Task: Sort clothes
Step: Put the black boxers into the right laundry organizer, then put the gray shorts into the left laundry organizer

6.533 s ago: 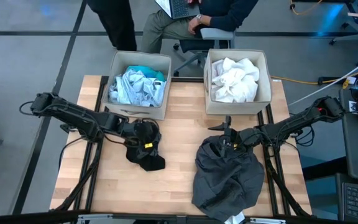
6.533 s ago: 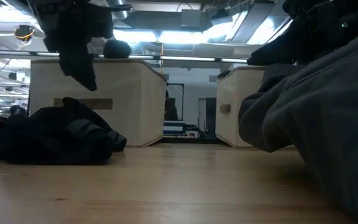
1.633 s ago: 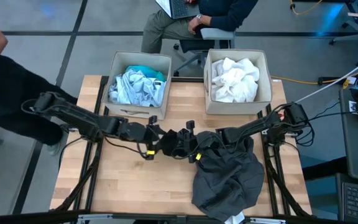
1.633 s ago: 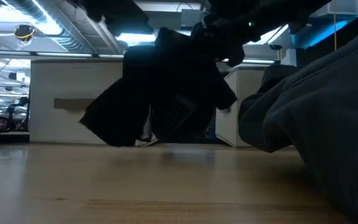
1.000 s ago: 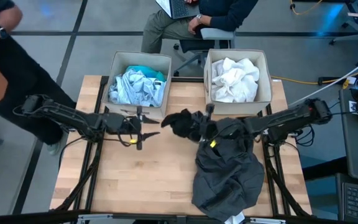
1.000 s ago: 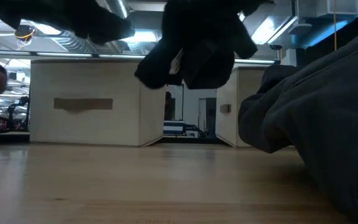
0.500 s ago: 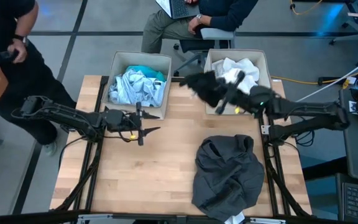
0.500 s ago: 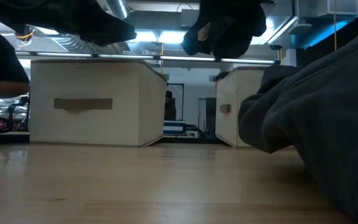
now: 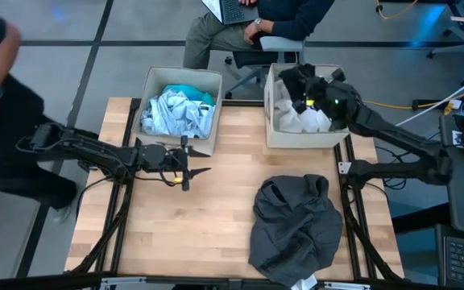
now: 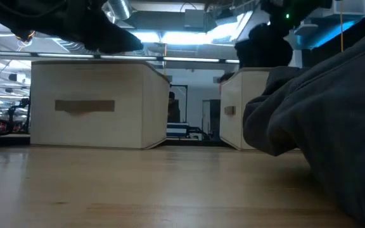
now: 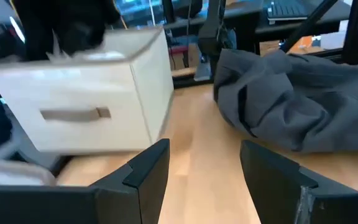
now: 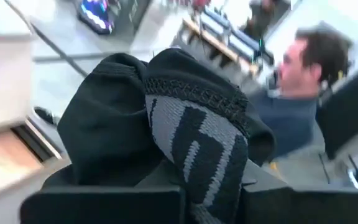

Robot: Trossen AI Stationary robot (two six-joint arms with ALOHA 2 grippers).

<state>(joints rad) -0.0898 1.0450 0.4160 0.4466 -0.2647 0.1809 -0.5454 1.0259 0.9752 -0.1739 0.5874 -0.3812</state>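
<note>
High view: right end effector (image 9: 306, 90) clamps the small black garment (image 9: 296, 80) above the right bin (image 9: 306, 138).

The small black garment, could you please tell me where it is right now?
In the high view the small black garment hangs from the shut right gripper over the right bin, just above the white clothes inside it.

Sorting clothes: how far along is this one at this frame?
Done: pale blue and turquoise clothes fill the left bin. In hand: the right gripper holds the small black garment above the right bin, which holds the white garment. Left: the dark grey garment on the table. The left gripper waits open.
</note>
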